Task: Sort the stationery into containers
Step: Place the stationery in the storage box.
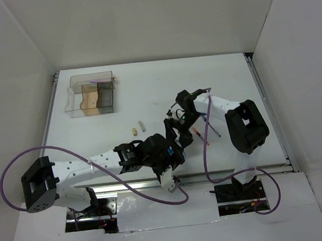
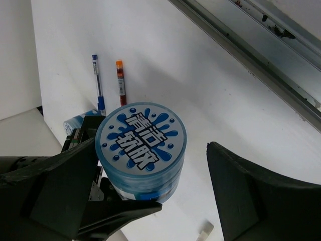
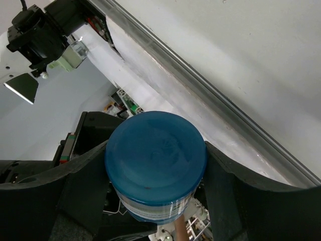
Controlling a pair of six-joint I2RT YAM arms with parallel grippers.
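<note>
A round blue tub (image 2: pixel 140 145) with a blue-and-white splash label is held off the table between both arms. My right gripper (image 3: pixel 155 170) is shut on it, and its plain blue base (image 3: pixel 155 155) faces that camera. My left gripper (image 2: pixel 168 173) is open around the same tub: one finger (image 2: pixel 55 191) is close beside it, the other (image 2: pixel 251 191) stands well apart. The two grippers meet at mid-table, the left (image 1: pixel 171 142) and the right (image 1: pixel 178 119). The blue pen (image 2: pixel 98 85) and red-orange pen (image 2: pixel 121 83) lie side by side on the table.
The clear and tan organiser (image 1: pixel 91 95) stands at the far left. A tan stub (image 1: pixel 134 131) and a pale bar (image 1: pixel 141 124) lie left of the grippers. The pens (image 1: pixel 202 132) lie right of them. The table's metal rail (image 2: pixel 261 65) runs nearby.
</note>
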